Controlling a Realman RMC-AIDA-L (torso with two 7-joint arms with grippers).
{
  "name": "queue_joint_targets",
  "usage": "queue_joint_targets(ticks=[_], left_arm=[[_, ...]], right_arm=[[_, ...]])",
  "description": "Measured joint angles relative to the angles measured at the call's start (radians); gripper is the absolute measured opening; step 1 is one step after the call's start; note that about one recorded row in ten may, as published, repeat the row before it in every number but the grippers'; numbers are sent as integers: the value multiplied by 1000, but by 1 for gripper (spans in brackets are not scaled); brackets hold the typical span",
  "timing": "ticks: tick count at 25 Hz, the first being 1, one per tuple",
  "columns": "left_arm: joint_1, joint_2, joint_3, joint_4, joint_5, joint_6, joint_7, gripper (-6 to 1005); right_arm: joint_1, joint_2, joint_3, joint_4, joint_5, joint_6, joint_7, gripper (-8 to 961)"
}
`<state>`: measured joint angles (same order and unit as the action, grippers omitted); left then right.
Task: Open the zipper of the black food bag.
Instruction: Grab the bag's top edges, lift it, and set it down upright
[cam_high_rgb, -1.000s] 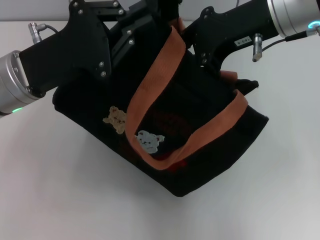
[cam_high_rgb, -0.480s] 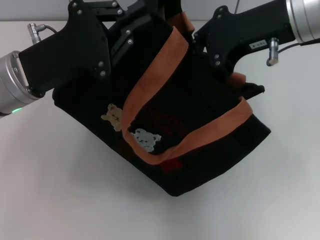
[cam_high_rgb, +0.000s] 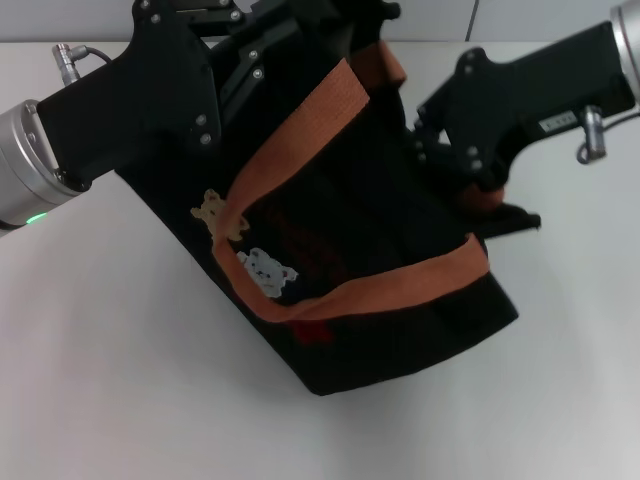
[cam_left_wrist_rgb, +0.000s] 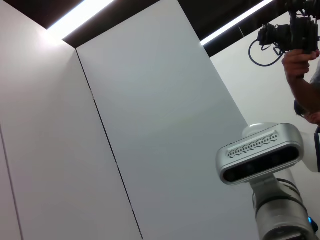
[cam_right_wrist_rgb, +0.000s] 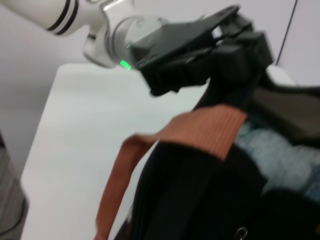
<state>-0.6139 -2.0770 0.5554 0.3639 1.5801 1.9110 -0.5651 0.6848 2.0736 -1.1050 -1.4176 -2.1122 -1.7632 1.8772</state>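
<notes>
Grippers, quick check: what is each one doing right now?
Left gripper: clamped on the black food bag's far top end.
Right gripper: at the bag's right top edge; fingers hidden, cannot tell.

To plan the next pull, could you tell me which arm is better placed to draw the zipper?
Probably the right: its pincer sits at the bag's open end, while the left pincer anchors the far corner.

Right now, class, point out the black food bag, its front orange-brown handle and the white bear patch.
black food bag (cam_high_rgb: 400, 340): head view, lower front panel.
front orange-brown handle (cam_high_rgb: 300, 135): head view, upper strap.
white bear patch (cam_high_rgb: 266, 270): head view, patch centre.
</notes>
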Motion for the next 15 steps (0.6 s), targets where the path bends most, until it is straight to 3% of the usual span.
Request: queue_joint_targets(ticks=[15], left_arm=[[-3,0,5,0,-7,-14,1,108]], right_arm=[[-66,4,54,-87,-100,-241,24,-1]])
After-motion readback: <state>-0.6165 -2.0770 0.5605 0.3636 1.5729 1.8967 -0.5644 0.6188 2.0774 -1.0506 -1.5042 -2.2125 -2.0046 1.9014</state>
